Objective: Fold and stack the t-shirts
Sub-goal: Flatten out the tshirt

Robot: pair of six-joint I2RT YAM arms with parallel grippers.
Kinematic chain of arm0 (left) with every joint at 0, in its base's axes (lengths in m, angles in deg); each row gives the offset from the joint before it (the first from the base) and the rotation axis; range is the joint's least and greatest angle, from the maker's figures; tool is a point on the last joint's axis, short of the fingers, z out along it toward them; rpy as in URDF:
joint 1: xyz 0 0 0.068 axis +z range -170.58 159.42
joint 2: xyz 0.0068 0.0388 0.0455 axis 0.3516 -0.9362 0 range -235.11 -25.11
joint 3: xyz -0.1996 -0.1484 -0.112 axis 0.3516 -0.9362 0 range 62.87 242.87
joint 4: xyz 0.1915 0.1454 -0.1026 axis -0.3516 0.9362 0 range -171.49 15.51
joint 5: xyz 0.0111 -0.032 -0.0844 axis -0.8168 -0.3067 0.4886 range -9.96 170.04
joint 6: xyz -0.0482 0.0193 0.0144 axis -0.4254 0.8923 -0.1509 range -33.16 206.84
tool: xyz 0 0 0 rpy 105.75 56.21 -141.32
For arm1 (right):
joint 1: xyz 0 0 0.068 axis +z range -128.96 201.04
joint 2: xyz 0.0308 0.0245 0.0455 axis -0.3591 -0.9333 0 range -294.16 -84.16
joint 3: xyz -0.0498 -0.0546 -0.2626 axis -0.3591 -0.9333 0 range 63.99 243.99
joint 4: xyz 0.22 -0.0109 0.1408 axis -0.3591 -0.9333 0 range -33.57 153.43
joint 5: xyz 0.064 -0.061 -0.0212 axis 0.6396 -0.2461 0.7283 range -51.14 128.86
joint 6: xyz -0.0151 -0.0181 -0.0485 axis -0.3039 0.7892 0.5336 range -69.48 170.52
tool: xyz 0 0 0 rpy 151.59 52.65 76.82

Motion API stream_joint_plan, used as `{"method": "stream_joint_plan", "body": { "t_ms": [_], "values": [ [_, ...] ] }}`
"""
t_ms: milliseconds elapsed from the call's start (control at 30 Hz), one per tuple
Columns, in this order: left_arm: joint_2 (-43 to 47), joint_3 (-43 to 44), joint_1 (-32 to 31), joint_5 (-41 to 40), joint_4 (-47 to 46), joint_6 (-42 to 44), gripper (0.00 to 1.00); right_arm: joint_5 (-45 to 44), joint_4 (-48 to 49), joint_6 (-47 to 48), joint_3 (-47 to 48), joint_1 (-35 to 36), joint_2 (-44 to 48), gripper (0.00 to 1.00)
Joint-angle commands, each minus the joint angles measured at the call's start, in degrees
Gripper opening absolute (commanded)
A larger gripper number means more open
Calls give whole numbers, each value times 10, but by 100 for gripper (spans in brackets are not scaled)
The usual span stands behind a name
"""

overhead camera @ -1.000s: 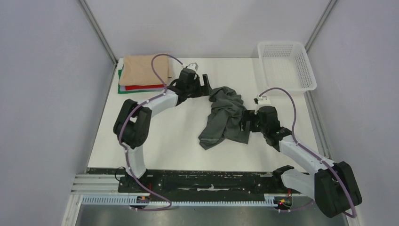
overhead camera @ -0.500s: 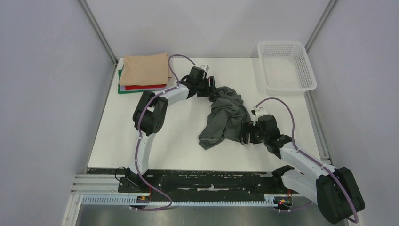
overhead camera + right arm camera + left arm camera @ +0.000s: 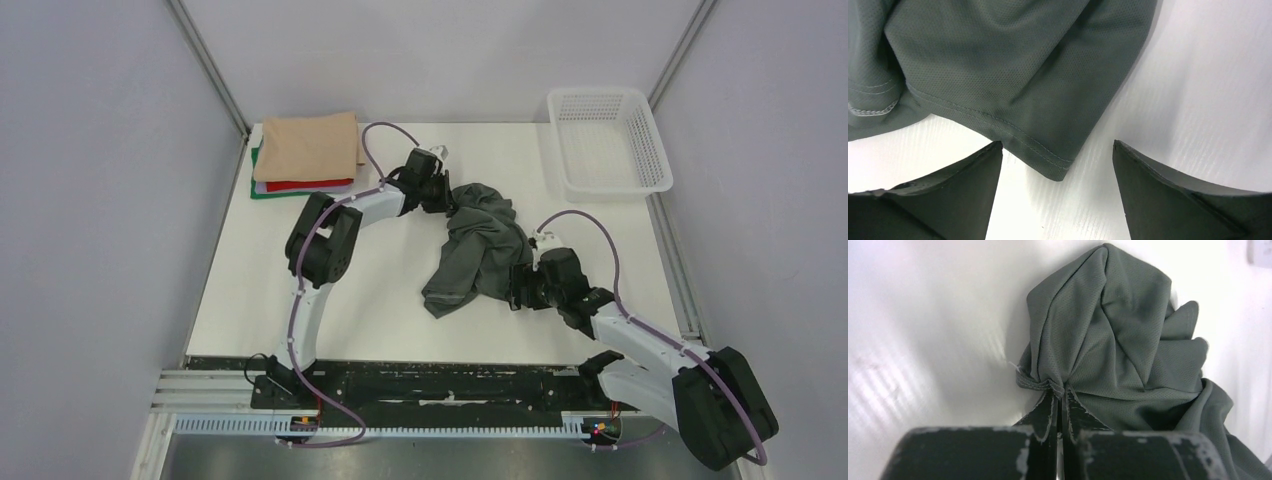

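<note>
Left of the white lattice basket [image 3: 597, 94], a crumpled charcoal t-shirt [image 3: 478, 250] lies heaped in mesh folds. Farther left sits the folded stack [image 3: 305, 155], tan over red and green. The left gripper [image 3: 1058, 395] pinches the shirt's far edge. The right gripper [image 3: 1057, 145] stands spread, straddling a hemmed corner.

Top external: high at the near edge, facing down on the whole surface [image 3: 380, 290].
Left wrist: close, facing past its jaws.
Right wrist: close, likewise.
Shared: grey t-shirt [image 3: 480, 255] ahead of jaws.
</note>
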Motion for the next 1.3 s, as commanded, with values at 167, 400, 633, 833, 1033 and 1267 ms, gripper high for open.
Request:
{"method": "stream_joint_plan", "body": {
  "t_ms": [167, 400, 633, 833, 1033, 1267],
  "values": [
    [150, -161, -1, -111, -79, 8, 2, -88, 53, -58, -8, 46, -37, 61],
    [216, -230, -1, -153, -101, 13, 2, -129, 92, -59, 0, 60, -85, 7],
    [340, -253, -1, -251, -69, 51, 2, -311, 20, -7, 97, 60, 0, 0],
    [512, -266, -1, -289, -33, 76, 2, -328, -3, 78, 181, 60, 114, 0],
    [720, -308, -2, -265, -28, 78, 2, -211, -23, 145, 269, 60, 219, 0],
    [904, -305, -3, -218, -2, 72, 2, -40, -56, 153, 408, 60, 265, 0]
  ]
}}
